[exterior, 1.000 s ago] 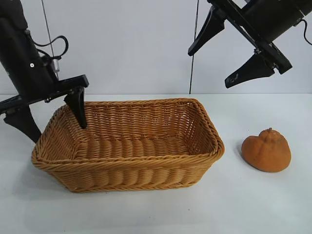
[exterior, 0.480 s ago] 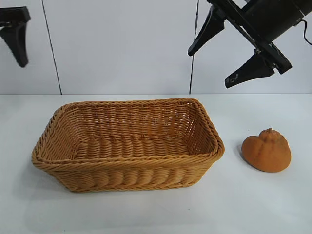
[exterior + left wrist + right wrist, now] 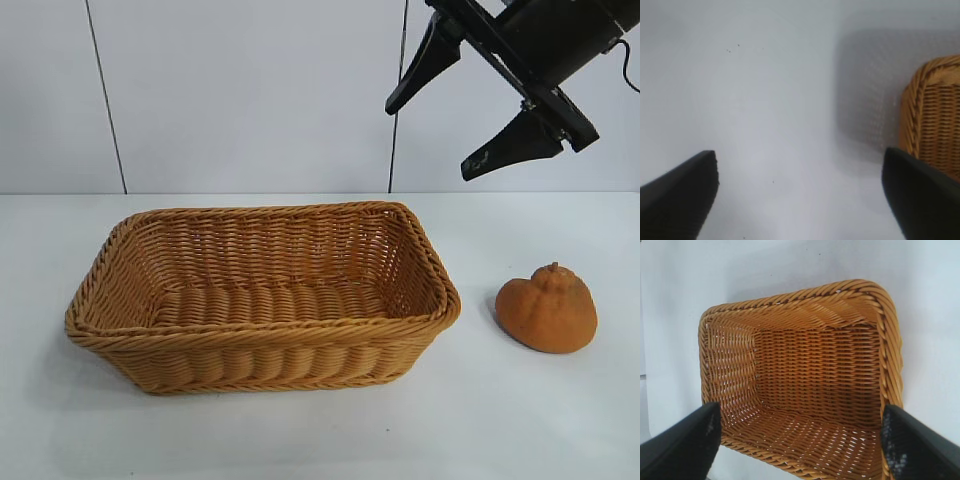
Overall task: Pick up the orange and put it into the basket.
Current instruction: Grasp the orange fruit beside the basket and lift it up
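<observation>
Exterior view: 1 basket [image 3: 262,300] stood on the white surface [image 3: 320,430], its hollow holding nothing. 1 orange [image 3: 547,309] lay on the surface, beside the basket's right end, apart from it. Right end effector [image 3: 468,100] hung high above the gap between basket and orange, fingers spread wide, holding nothing. Left wrist view: left end effector [image 3: 800,192] wide apart over bare surface, basket corner [image 3: 935,115] nearby.

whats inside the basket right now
Nothing: the basket shows only its bare woven floor and walls, in both the exterior and right wrist views. The orange sits on the table to its right, apart from it. The near wall hides a thin strip of floor.
</observation>
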### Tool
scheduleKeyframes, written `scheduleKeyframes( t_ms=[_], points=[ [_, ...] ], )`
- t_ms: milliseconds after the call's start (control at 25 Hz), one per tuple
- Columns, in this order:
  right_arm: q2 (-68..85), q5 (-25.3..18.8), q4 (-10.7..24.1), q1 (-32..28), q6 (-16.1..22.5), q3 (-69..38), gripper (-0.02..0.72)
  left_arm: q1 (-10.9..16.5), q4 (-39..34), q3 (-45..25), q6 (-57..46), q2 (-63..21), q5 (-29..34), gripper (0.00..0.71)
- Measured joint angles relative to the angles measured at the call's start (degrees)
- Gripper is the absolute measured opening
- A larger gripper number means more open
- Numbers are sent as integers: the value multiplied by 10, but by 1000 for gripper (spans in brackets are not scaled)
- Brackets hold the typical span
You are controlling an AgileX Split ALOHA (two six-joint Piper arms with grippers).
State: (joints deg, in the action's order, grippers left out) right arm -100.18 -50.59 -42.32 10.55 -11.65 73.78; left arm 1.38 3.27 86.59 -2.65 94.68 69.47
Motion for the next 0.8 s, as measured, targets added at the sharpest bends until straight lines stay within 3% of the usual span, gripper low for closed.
scheduleKeyframes(
  t_ms=[160,560,800],
  points=[
    [0,-4,2,0,0,0,596,0,6,-105,14,-98,0,634],
    [4,-42,40,0,0,0,596,0,-28,-399,19,-447,1,634],
    [5,-47,57,0,0,0,596,0,-33,-521,19,-656,-63,634]
  ],
)
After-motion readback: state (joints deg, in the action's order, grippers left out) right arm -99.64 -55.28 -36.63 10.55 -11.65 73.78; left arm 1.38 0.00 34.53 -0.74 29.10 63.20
